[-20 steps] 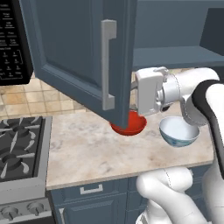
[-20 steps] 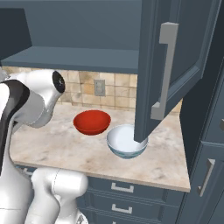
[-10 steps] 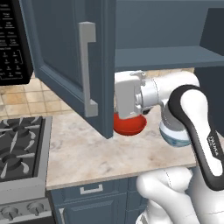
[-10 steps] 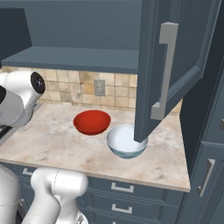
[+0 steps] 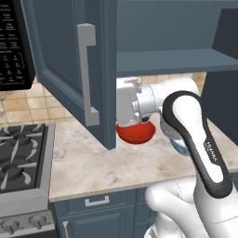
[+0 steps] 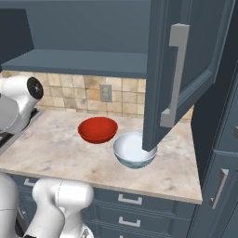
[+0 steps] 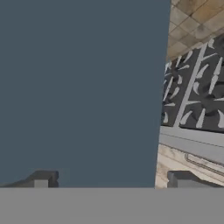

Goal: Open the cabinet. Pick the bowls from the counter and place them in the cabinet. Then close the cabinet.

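Note:
The cabinet (image 5: 172, 60) has both doors swung open; its left door (image 5: 65, 60) with the silver bar handle (image 5: 86, 69) stands far out. My gripper (image 7: 111, 180) is open and empty, its fingertips (image 7: 41, 179) close against that door's inner face, near its edge. The white hand (image 5: 128, 104) sits just behind the door's edge, above the red bowl (image 5: 135, 132). On the counter (image 6: 56, 148) rest the red bowl (image 6: 97, 130) and, to its right, the white bowl (image 6: 135, 149). My arm hides most of the white bowl (image 5: 179, 145) in the left base view.
A black gas stove (image 5: 23, 153) adjoins the counter on the left, with a microwave (image 5: 14, 46) above it. The open right door (image 6: 186, 69) overhangs the white bowl. Base cabinet drawers (image 6: 130, 200) run below the counter edge. Tiled backsplash (image 6: 69, 93) lies behind.
The left cabinet door has swung further open to the left, and my hand has followed it leftwards over the red bowl. The bowls have not moved.

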### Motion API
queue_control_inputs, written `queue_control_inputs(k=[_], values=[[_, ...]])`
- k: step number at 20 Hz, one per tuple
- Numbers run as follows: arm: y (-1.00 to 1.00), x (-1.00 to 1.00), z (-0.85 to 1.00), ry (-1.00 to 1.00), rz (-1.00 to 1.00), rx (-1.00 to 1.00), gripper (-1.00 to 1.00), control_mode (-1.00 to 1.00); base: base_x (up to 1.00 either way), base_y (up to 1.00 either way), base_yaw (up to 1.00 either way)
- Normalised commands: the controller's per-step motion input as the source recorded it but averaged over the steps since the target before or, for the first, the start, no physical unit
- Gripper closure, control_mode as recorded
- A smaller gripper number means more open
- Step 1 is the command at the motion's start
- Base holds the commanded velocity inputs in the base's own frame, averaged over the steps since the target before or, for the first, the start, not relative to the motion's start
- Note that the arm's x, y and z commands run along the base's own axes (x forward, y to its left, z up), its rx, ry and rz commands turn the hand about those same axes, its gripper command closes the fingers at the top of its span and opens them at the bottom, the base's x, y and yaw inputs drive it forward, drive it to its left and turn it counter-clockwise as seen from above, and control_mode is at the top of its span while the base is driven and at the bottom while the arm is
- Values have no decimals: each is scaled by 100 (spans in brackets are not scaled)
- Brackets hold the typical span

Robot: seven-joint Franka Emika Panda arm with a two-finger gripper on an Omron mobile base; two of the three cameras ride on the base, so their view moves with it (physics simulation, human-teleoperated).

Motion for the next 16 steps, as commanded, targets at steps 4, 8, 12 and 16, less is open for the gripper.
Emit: queue_control_inputs(k=[4, 8, 12, 16], values=[[-13, 17, -19, 0, -11, -21, -100, -100, 0, 0, 0], [-40, 28, -21, 0, -23, -29, -100, -100, 0, 0, 0], [-51, 37, -25, 0, -22, -29, -100, -100, 0, 0, 0], [-53, 49, -27, 0, -18, -29, -100, -100, 0, 0, 0]])
